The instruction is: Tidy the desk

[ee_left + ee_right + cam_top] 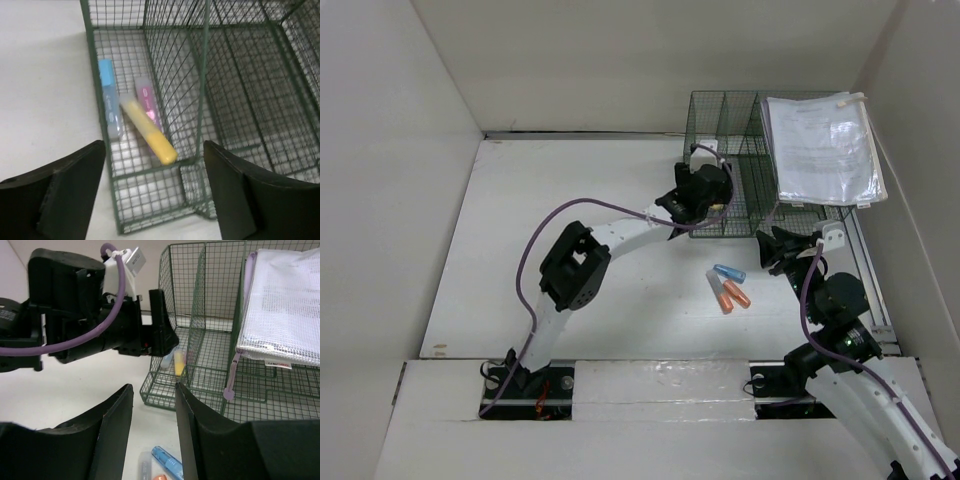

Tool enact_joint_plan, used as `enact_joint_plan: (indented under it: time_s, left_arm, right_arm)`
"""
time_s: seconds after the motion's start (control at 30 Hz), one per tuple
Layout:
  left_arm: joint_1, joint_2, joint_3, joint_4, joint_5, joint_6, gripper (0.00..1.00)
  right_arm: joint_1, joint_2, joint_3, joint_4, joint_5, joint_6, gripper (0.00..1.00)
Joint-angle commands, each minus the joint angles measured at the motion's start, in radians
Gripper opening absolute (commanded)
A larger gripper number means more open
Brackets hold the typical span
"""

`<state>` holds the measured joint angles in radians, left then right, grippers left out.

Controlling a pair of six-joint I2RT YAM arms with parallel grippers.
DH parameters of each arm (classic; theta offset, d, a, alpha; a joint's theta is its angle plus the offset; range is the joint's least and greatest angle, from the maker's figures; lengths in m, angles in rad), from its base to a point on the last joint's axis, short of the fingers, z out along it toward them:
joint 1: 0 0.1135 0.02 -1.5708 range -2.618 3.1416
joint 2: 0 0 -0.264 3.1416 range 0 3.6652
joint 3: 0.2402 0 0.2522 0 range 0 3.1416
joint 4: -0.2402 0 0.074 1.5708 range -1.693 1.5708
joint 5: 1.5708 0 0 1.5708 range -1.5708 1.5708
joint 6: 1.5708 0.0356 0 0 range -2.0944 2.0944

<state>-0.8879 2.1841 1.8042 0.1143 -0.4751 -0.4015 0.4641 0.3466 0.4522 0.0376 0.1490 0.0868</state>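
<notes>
The white desk (550, 180) holds a dark green wire-mesh rack (720, 112) at the back right. My left gripper (705, 192) hovers open and empty over the rack's front left compartment (150, 200). A yellow highlighter (148, 132), a blue one (109, 100) and a pink one (147, 100) lie in that compartment. My right gripper (775, 246) is partly open and empty, high over the desk in front of the rack (200, 315). A blue marker (729, 272) and two orange markers (737, 294) lie loose on the desk just left of it.
A clear mesh document pouch (820, 150) with papers lies across the rack's right side, and shows in the right wrist view (285, 305). White walls bound the desk on the left, back and right. The left arm (75, 330) reaches across in front of the rack.
</notes>
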Motion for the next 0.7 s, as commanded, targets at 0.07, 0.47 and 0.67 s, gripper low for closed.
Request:
enact_joint_plan:
  time_s: [0.07,0.47,0.67]
  left_arm:
    - [-0.022,-0.264,-0.26,0.131,0.052,-0.016,0.7]
    - [-0.336,-0.417,-0.612,0.01,0.05,-0.184,0.64]
    - [-0.401,-0.357,-0.6,-0.031,0.056,-0.241,0.58]
  right_arm:
    - [-0.005,0.0,0.006,0.041,-0.006,0.007,0.45]
    - [-0.005,0.009,0.0,0.05,0.006,0.01,0.45]
    - [-0.005,0.02,-0.001,0.053,0.009,0.01,0.45]
